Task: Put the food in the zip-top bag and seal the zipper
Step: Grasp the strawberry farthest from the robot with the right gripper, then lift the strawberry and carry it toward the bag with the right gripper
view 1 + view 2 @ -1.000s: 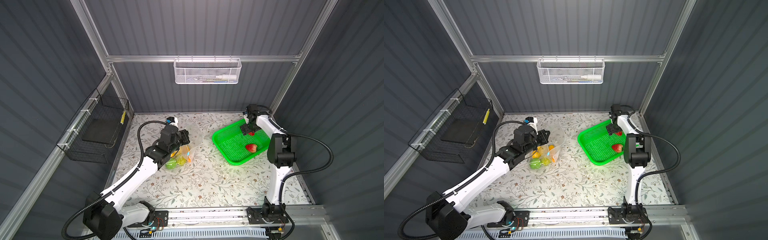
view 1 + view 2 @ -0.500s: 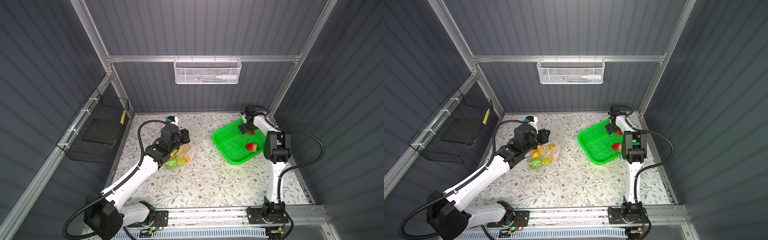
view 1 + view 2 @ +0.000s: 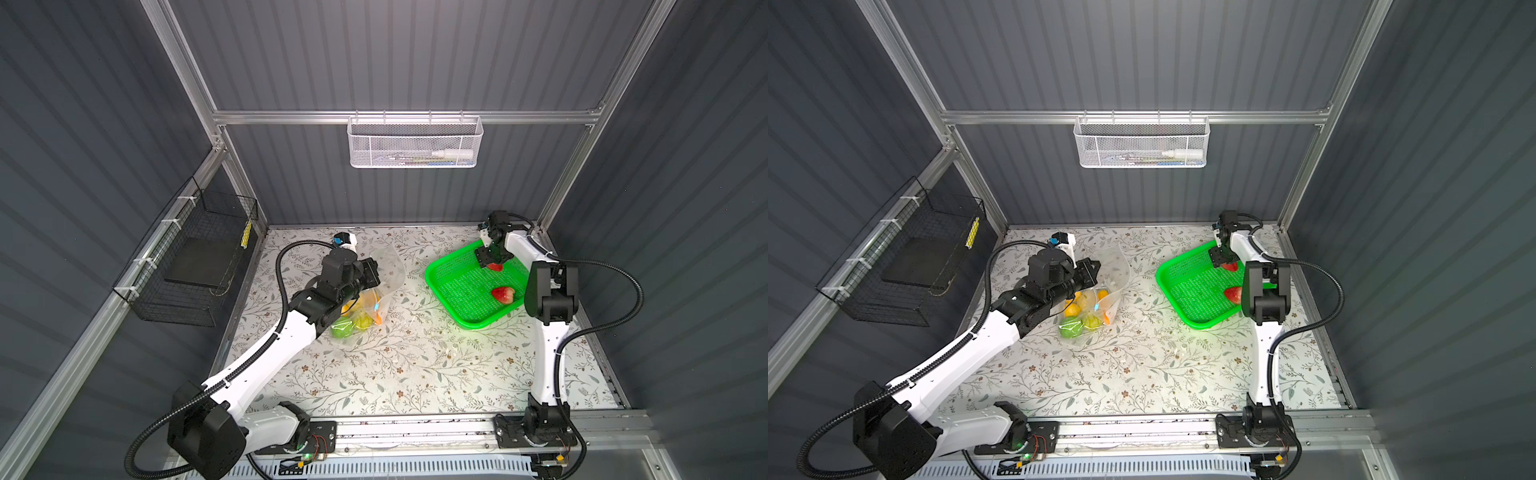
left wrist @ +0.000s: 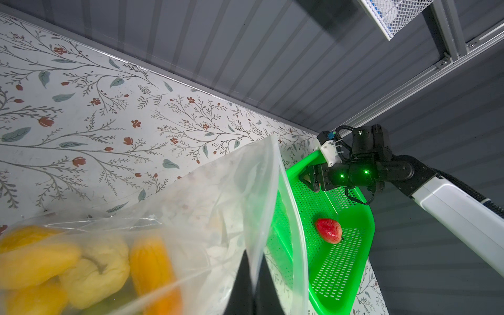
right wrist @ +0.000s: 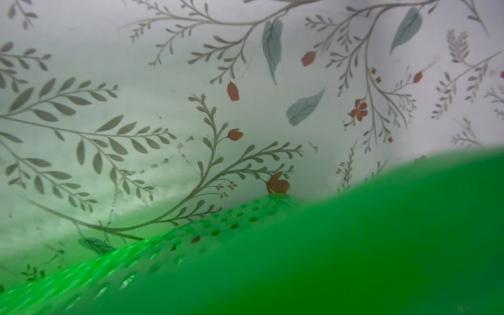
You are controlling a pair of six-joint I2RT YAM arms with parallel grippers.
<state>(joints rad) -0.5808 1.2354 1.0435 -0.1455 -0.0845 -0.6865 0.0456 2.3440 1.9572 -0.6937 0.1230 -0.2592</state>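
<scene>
While the left gripper (image 4: 255,270) has kept its place over the past second, only the right side of the rig has moved. On the left of the table (image 3: 415,365), the left gripper has its fingers together, clamped on the raised edge of the zip-top bag (image 3: 392,270), which holds the mouth up and facing right. The bag rests left of centre. The food (image 3: 353,322) already inside it, yellow, orange and green pieces, lies in the near end. The zipper slider (image 3: 376,307) shows as a light-blue tab on the side of the bag, and the zipper is not yet drawn shut. To the right, well apart from the bag, the green basket (image 3: 457,291) holds 2 red pieces: the near strawberry (image 3: 503,294) lies free, and the far strawberry (image 3: 496,267) sits directly under the right gripper (image 3: 491,262). Since 1 second ago the right arm's elbow (image 3: 548,295) has swung inward toward the basket, while the gripper has come down over the far strawberry, low in the basket. Whether its fingers have closed on that piece cannot be told: both top views hide the tips, and the right wrist view shows only blurred green wall. Judged from this, a pick is in hand, and 2 transfers and the seal remain.
</scene>
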